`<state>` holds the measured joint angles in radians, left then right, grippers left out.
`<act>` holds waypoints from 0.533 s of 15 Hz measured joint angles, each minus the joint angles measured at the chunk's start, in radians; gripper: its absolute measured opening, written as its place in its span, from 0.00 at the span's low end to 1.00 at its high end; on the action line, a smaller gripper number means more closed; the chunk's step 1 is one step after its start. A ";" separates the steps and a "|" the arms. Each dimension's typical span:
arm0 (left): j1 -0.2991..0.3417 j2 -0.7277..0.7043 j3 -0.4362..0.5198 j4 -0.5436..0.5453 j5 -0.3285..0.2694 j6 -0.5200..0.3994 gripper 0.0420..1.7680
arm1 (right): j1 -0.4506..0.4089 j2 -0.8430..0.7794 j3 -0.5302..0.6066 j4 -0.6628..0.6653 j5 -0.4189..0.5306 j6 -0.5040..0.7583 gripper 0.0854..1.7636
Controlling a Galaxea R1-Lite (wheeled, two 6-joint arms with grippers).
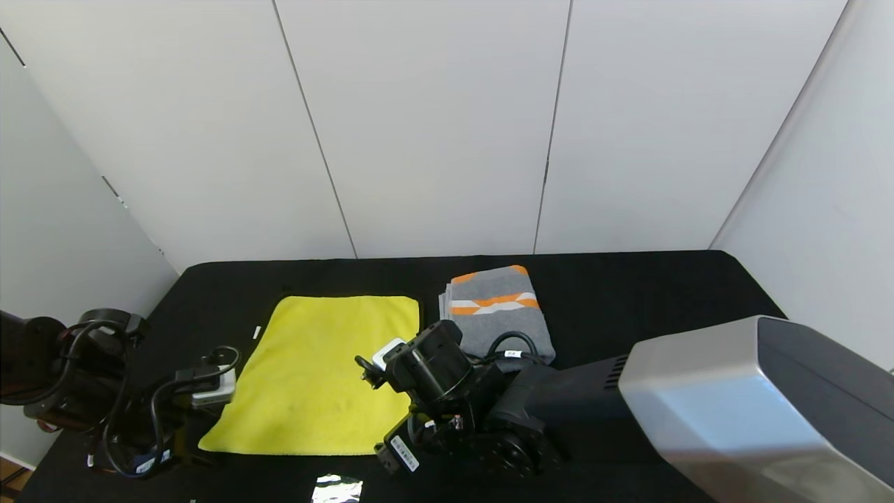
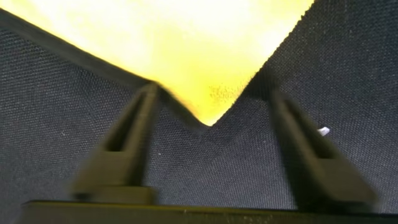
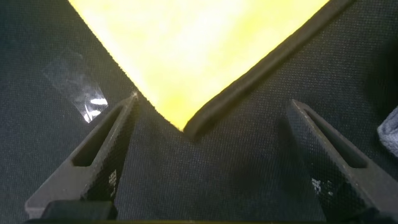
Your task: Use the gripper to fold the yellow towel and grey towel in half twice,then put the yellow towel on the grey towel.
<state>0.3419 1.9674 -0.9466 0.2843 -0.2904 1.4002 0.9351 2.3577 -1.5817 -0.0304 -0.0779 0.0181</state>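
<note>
At the lower left of the head view, the left hand (image 2: 211, 112) straddled the yellow towel's (image 1: 318, 374) near-left corner, fingers apart. The towel lay flat, centre-left on the black tabletop (image 1: 628, 300). The right hand (image 3: 211, 124) gaped wide over its near-right corner. Upper right of it sat the folded grey towel (image 1: 497, 311).

yellow towel (image 1: 321, 374) left — grey towel (image 1: 497, 311) right, apart

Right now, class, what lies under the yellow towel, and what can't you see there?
The yellow towel lies flat on the black table cover, which shows all round it. Whatever the towel hides beneath its middle cannot be seen. Nothing lies on top of it.
</note>
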 joint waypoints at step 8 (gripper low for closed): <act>0.007 -0.005 -0.005 0.003 0.001 0.000 0.04 | 0.000 0.005 0.000 0.000 -0.001 0.000 0.97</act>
<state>0.3487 1.9623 -0.9519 0.2870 -0.2894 1.4002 0.9355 2.3626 -1.5817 -0.0304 -0.0791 0.0185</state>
